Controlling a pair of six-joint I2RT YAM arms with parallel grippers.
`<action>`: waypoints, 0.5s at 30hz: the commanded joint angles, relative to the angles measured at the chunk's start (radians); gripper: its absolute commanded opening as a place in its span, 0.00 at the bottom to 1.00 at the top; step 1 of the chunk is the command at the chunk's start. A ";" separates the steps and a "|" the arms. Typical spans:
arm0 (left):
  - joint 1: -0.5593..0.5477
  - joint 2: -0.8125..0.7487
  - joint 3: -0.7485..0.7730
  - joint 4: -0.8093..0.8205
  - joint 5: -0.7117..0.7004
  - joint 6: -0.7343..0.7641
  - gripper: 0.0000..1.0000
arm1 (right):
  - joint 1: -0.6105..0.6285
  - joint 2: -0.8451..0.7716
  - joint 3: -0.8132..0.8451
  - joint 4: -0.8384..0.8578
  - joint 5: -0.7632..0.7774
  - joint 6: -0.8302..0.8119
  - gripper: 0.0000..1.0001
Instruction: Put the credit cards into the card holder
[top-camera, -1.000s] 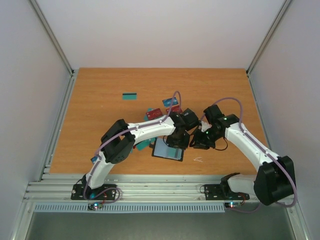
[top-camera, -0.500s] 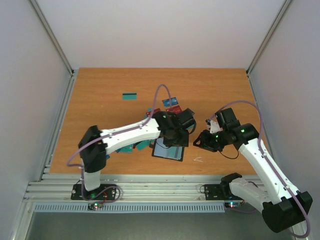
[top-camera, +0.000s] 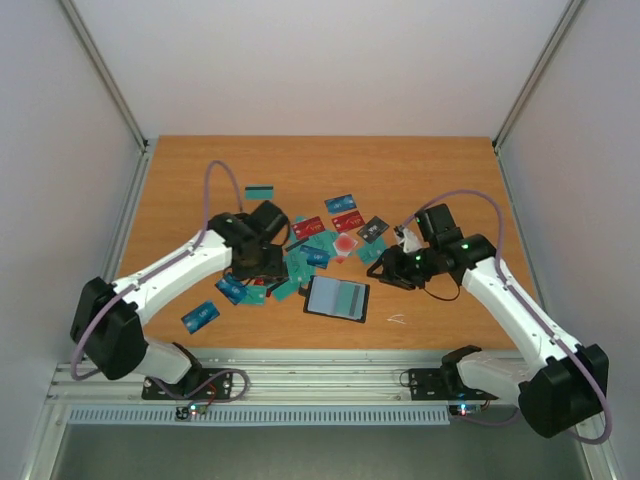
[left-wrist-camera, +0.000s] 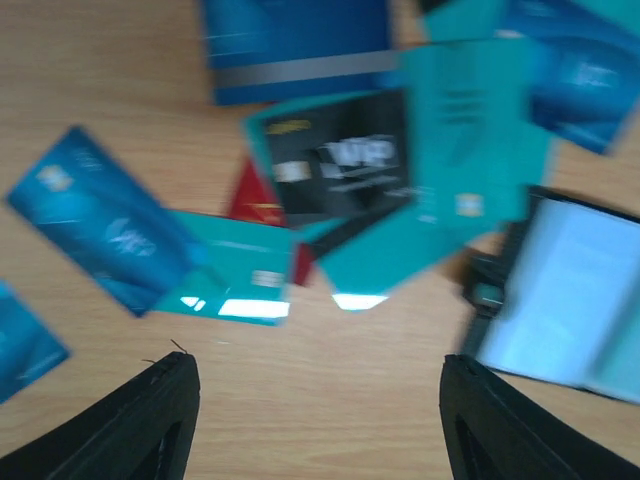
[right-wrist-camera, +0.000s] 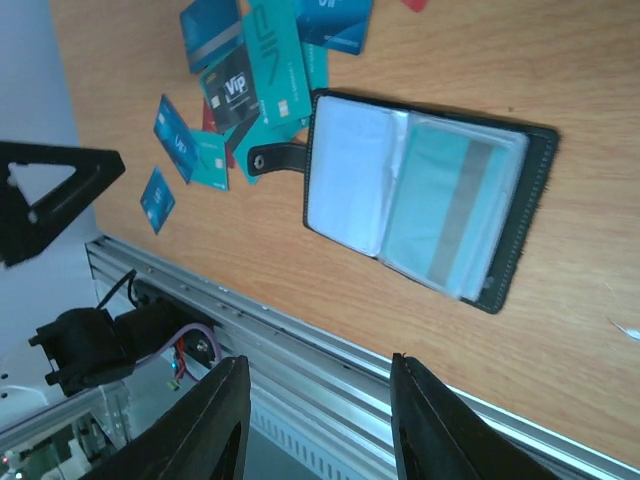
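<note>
The card holder (top-camera: 337, 298) lies open near the table's front, a teal card (right-wrist-camera: 450, 205) showing inside its clear pocket (right-wrist-camera: 352, 180). Credit cards in teal, blue, red and dark grey lie scattered left of and behind it (top-camera: 310, 250). My left gripper (top-camera: 256, 267) hovers over the left part of the pile. In its wrist view the gripper (left-wrist-camera: 315, 425) is open over bare wood, with a black card (left-wrist-camera: 340, 165) and teal cards (left-wrist-camera: 470, 150) ahead. My right gripper (top-camera: 385, 272) is just right of the holder, and in its own view this gripper (right-wrist-camera: 320, 420) is open and empty.
A lone teal card (top-camera: 260, 191) lies farther back on the left and a blue card (top-camera: 200, 315) sits near the front left edge. The metal rail (right-wrist-camera: 330, 375) runs along the table's front edge. White walls enclose the table on three sides.
Both arms have pulled away from the card holder, the left swinging left over the card pile and the right rising. Both grippers have opened wider. The holder now lies uncovered.
</note>
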 joint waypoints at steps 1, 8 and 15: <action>0.155 -0.050 -0.122 0.013 -0.013 0.101 0.68 | 0.073 0.064 -0.005 0.107 0.018 0.049 0.41; 0.418 -0.046 -0.246 0.059 0.018 0.091 0.73 | 0.177 0.174 0.002 0.138 0.074 0.078 0.41; 0.632 -0.039 -0.338 0.120 0.088 0.046 0.68 | 0.188 0.220 0.022 0.103 0.076 0.055 0.40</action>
